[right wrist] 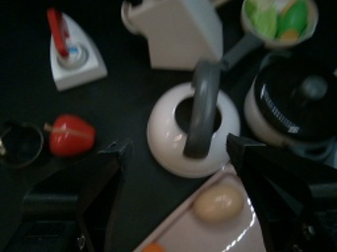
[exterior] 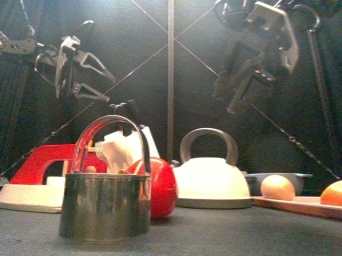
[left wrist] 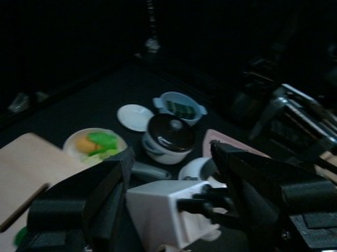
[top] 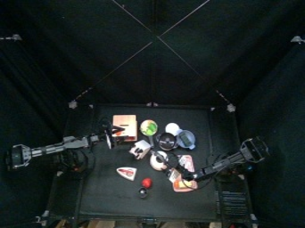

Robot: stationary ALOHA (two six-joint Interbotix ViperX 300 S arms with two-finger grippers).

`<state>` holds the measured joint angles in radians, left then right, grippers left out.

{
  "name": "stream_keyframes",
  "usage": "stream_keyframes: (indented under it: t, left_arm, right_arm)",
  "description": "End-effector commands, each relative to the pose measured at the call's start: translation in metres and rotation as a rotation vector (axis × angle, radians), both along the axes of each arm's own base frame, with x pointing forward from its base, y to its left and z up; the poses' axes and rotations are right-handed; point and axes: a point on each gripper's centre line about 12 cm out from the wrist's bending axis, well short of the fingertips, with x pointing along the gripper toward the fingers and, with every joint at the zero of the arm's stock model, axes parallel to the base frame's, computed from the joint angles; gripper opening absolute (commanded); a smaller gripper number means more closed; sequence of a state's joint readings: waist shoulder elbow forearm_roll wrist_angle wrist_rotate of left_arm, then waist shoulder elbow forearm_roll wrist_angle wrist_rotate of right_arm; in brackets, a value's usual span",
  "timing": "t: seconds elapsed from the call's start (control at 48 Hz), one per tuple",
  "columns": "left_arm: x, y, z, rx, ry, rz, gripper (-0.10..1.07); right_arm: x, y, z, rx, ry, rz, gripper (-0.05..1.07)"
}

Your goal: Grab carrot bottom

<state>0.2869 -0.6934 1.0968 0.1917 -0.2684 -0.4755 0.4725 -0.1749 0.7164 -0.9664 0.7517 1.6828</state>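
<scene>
- Step in hand, judged: get the right end effector (right wrist: 175, 154) onto the small stubby orange carrot piece (exterior: 330, 192). No grasp yet.
- The carrot lies on the flat pink-rimmed plate (exterior: 297, 205), on the right arm's side of the white round kettle with a grey handle (right wrist: 191, 123). It sits just beyond the beige egg-shaped piece (right wrist: 218, 204) as seen from the kettle.
- In the right wrist view only an orange sliver shows at the frame edge. I can't tell which end is the paler bottom.
- The right end effector has its jaws wide apart and nothing between them. It hangs high above the tabletop (right wrist: 125, 98), roughly over the kettle and the plate's near rim.
- The left end effector (left wrist: 168, 159) also has its jaws apart, hovering on the far side of the kettle over the wooden cutting board. It is moving.
- To do it well, shift the right arm away from the kettle until the carrot is centred between the jaws, then descend.
- Line the jaws across the carrot's short width at its bottom end.
- Keep clear of the egg-shaped piece, which is just beside the carrot and likely to roll if nudged.
- Mind the kettle handle on the way down.
- Close gently, since a small piece on a smooth plate may skid out.
</scene>
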Motion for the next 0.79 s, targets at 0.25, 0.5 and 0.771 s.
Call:
stream_keyframes:
  t: [0.25, 0.5, 0.771]
  left_arm:
    - [0.007, -0.058, 0.004, 0.164, -0.056, -0.288, 0.97]
    - [0.002, -0.070, -0.003, 0.184, -0.081, -0.348, 0.97]
    - [-0.001, -0.070, -0.012, 0.159, -0.061, -0.342, 0.97]
  right_arm:
    - [-0.025, 0.024, -0.021, 0.241, 0.134, -0.101, 1.04]
    - [-0.026, 0.033, -0.042, 0.307, 0.216, -0.163, 1.04]
    - [-0.024, 0.038, -0.063, 0.329, 0.268, -0.186, 1.04]
